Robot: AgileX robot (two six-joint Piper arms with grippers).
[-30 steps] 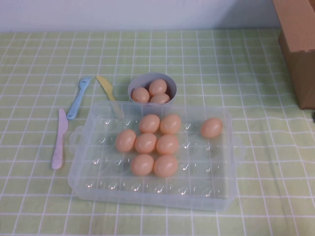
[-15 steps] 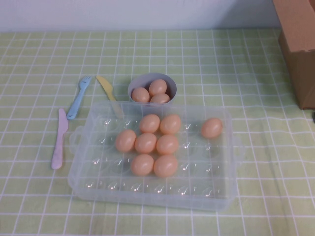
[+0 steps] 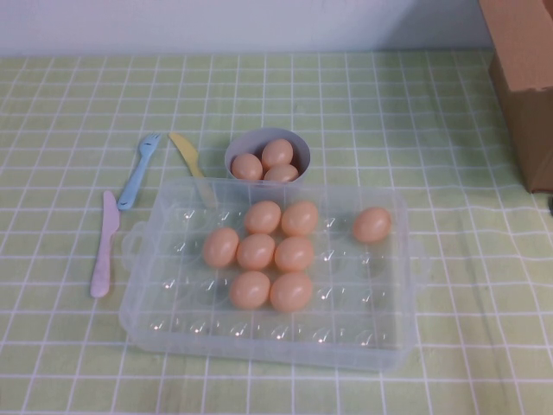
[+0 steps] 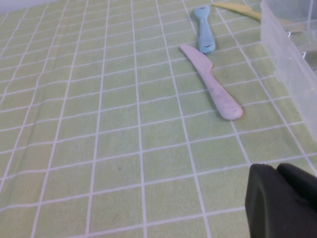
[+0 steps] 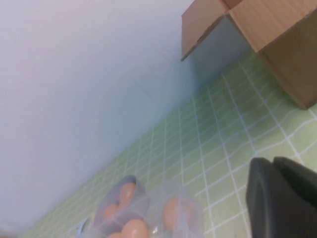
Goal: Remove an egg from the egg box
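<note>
Nothing has been lifted from the egg box (image 3: 393, 298) yet — eight eggs sit in its cells, the lone egg (image 3: 371, 225) on its right side nearest the right arm. Neither arm is seen from above. The right gripper (image 5: 282, 201) is clenched on nothing, raised and tilted toward the wall; the left gripper (image 4: 282, 201) hangs low over the cloth near the pink knife (image 4: 210, 82) — it too is clenched on nothing.

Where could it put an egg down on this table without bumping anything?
Bare cloth lies between the egg box and the cardboard box, and behind the bowl toward the wall. It is crowded on the robot's left, where the fork and two knives lie. The left end effector and right end effector hang off to the sides.
</note>
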